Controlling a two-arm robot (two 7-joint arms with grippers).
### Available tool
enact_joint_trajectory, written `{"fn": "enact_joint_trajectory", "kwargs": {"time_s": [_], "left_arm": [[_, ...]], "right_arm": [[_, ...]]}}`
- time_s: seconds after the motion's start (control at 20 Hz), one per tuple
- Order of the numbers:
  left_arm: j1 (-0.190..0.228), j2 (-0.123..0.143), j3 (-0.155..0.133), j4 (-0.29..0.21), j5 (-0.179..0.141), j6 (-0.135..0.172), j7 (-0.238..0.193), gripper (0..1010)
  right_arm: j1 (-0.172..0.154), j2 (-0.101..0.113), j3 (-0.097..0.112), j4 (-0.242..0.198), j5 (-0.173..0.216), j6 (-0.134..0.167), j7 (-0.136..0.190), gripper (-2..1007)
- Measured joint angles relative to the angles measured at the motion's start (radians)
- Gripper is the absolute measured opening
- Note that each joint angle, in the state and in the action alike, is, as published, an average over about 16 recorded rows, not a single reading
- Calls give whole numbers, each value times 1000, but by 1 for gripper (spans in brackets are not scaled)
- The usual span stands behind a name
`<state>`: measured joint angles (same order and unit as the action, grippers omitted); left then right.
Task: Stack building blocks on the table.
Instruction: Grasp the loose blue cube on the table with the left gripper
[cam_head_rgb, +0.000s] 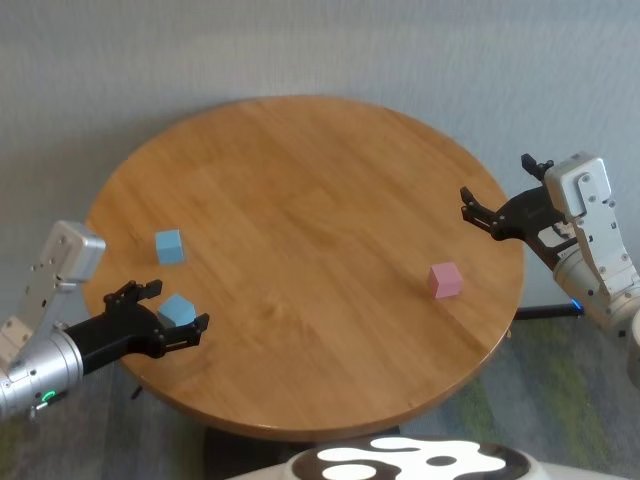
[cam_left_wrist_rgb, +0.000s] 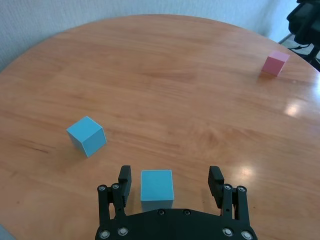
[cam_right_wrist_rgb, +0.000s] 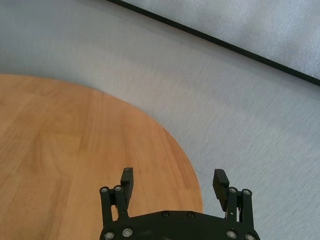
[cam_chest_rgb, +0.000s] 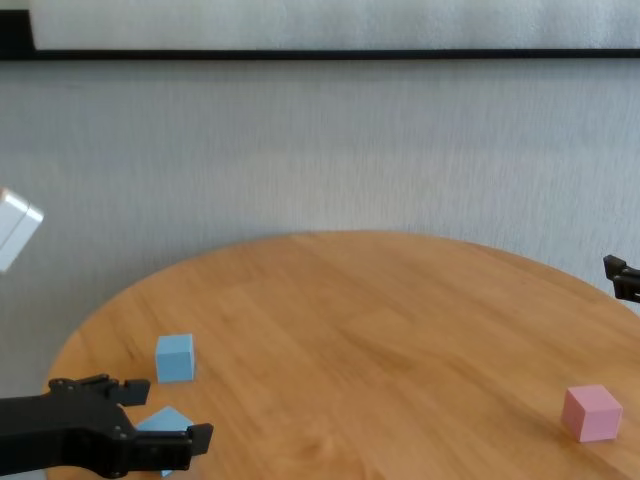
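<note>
So the three blocks are all sitting separately on the round wooden surface (cam_head_rgb: 300, 200), nothing stacked. One light blue block (cam_left_wrist_rgb: 156, 189) is near the surface's left edge, right between the fingers of the left claw (cam_left_wrist_rgb: 170, 184). That claw is spread wide, with a visible gap on both sides of the block in the left wrist view, so it's around the block but not gripping it. The block rests flat on the wood. The second light blue block (cam_head_rgb: 169, 246) sits just beyond it, a bit farther from the robot, turned at a slight angle and not touching anything. The pink block (cam_head_rgb: 445, 280) is way over on the right side of the surface, well apart from both blue ones. The right claw (cam_head_rgb: 482, 214) hangs over the right edge of the surface, beyond the pink block, also wide open with nothing in it. Behind the surface there's just a plain grey wall (cam_chest_rgb: 320, 150).
</note>
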<state>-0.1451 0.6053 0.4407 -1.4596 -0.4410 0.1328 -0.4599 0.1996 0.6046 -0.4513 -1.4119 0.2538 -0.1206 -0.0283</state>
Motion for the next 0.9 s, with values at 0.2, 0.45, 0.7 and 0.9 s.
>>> {"fn": "enact_joint_trajectory", "kwargs": {"time_s": [0.2, 0.45, 0.7, 0.9], "left_arm": [[0, -15, -9, 13, 5, 1, 1, 1000], [-4, -32, -17, 36, 12, 4, -6, 1000], [-11, -49, -23, 66, 20, 6, -13, 1000], [-17, -61, -27, 90, 27, 4, -19, 1000]], "right_arm": [[0, 0, 0, 0, 0, 0, 0, 1005], [0, 0, 0, 0, 0, 0, 0, 1005], [0, 0, 0, 0, 0, 0, 0, 1005], [0, 0, 0, 0, 0, 0, 0, 1005]]}}
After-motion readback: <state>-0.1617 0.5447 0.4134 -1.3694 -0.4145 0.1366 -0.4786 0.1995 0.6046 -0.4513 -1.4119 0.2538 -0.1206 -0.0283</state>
